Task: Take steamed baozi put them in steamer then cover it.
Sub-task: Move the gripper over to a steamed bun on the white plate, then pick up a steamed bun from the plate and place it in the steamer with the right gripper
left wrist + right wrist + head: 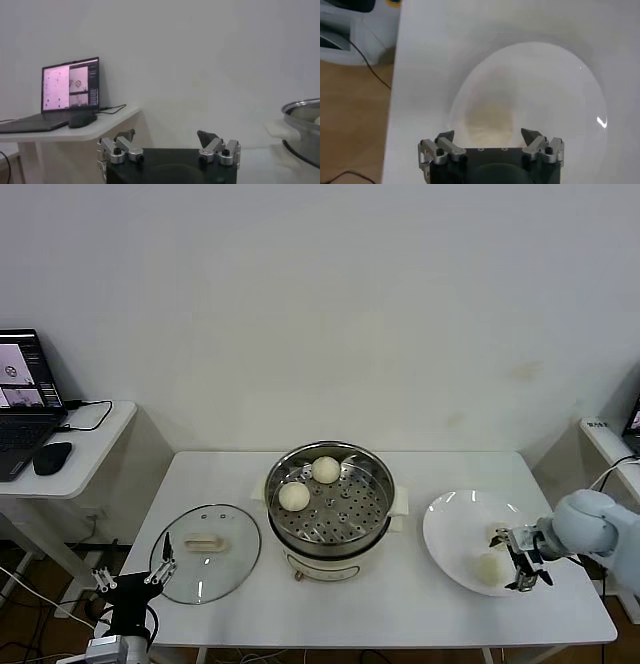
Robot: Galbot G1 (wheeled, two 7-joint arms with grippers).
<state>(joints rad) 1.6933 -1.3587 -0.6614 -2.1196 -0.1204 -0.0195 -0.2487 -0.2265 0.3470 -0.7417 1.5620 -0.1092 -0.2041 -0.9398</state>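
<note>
The right gripper (526,569) hangs at the lower right of the head view, over the near edge of the white plate (450,529), jaws spread wide and holding nothing — apparently lined up to drop onto the baozi on the plate (489,567) just beside its tips. A second pale lump (likely another bun, mostly hidden by the gripper) sits just above it in the frame. Two buns in the steamer (294,496) rest on the perforated tray at its upper left, so I judge the job about half done. The steamer (372,524) stands at frame centre; the cover (205,566) lies flat on the table at lower left, within reach of the left gripper (132,578), which waits open and empty at the table's near-left corner.

The right wrist view shows what the head view cannot — the bun (488,124) centred between the open fingers. The left wrist view adds only the steamer's rim (303,106) at its right edge and a laptop (70,90) on a side desk.
</note>
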